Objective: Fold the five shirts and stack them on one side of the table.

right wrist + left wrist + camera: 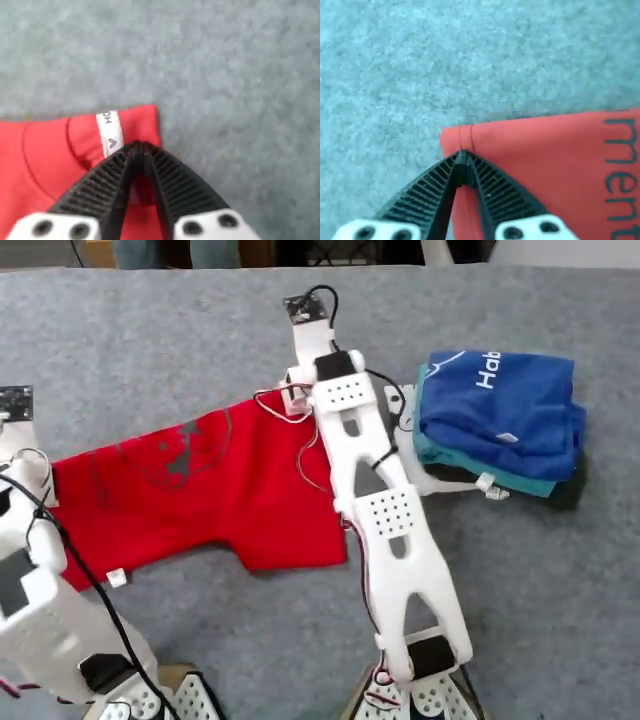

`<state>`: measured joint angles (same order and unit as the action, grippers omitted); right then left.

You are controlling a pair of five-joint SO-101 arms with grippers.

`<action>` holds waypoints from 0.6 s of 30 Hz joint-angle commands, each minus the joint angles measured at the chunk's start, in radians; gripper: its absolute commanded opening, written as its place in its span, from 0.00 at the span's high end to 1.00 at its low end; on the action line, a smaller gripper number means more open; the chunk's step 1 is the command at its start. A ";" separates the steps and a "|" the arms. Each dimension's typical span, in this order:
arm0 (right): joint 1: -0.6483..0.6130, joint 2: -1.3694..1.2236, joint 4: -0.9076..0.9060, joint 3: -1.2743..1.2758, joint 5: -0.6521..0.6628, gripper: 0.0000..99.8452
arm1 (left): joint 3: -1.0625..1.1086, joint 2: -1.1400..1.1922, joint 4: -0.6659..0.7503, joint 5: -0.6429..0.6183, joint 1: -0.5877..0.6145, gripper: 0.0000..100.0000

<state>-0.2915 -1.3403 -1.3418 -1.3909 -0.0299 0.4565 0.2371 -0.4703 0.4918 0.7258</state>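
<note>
A red shirt with a dark print lies spread across the grey table. My left gripper is shut on one hemmed corner of the red shirt; in the high view it sits at the shirt's left end. My right gripper is shut on another corner of the red shirt, beside a white label; from above it is at the shirt's far right corner. Folded shirts, blue on top over teal, are stacked at the right.
The right arm stretches from the front edge across the shirt's right side, with cables along it. A small white tag sticks out at the shirt's near edge. Bare grey table lies at the front right and along the back.
</note>
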 commanded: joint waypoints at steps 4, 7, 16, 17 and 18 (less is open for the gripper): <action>0.071 -0.136 -0.020 -0.288 0.000 0.99 | -0.070 0.040 0.014 -0.011 0.013 0.97; 0.080 -0.102 -0.078 -0.282 0.032 0.99 | -0.077 0.038 0.014 -0.011 0.018 0.97; 0.075 0.076 -0.226 -0.282 0.055 0.99 | -0.033 -0.149 -0.066 -0.012 0.015 0.97; 0.074 0.101 -0.247 -0.282 0.055 0.99 | -0.030 -0.189 -0.089 -0.012 0.013 0.97; 0.072 0.125 -0.265 -0.282 0.055 0.99 | -0.025 -0.229 -0.118 -0.012 0.013 0.97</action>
<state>-0.2332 -1.3433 -1.5627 -1.6318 0.0207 0.4304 0.1450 -0.5332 0.4887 0.7319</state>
